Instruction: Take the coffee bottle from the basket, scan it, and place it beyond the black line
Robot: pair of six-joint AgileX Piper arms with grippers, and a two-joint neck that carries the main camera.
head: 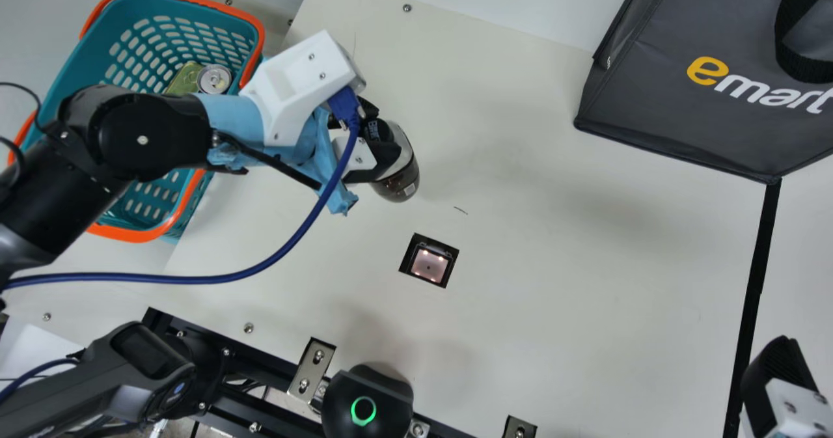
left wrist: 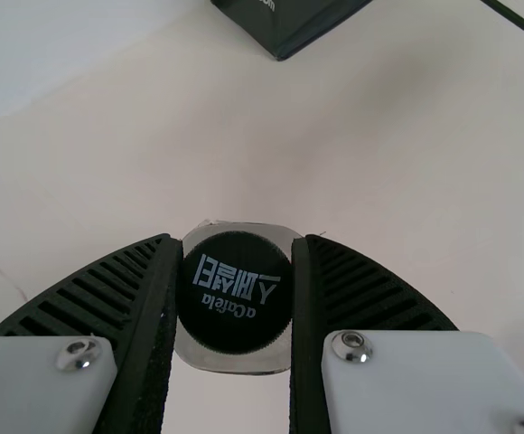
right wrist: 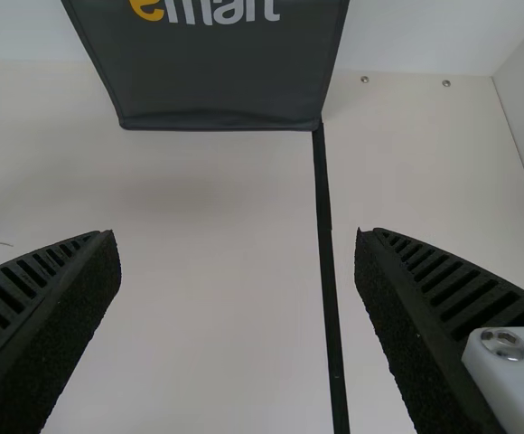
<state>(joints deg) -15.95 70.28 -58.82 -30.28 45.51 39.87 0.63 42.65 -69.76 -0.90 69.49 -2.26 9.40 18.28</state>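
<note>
Coffee bottle [head: 399, 181] — clamped in the left claw [head: 382, 140]; right claw [head: 778, 368] — spread apart.

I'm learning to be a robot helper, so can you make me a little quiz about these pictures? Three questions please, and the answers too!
1. Pick one: what is the left pincer holding?
A) the gray bag
B) the coffee bottle
C) the black line

2. True or false: the right pincer is open and holds nothing.

3. Fill in the color: the round-topped can is inside the basket, whose rim is ______.

Key: 1. B; 2. true; 3. orange
</note>
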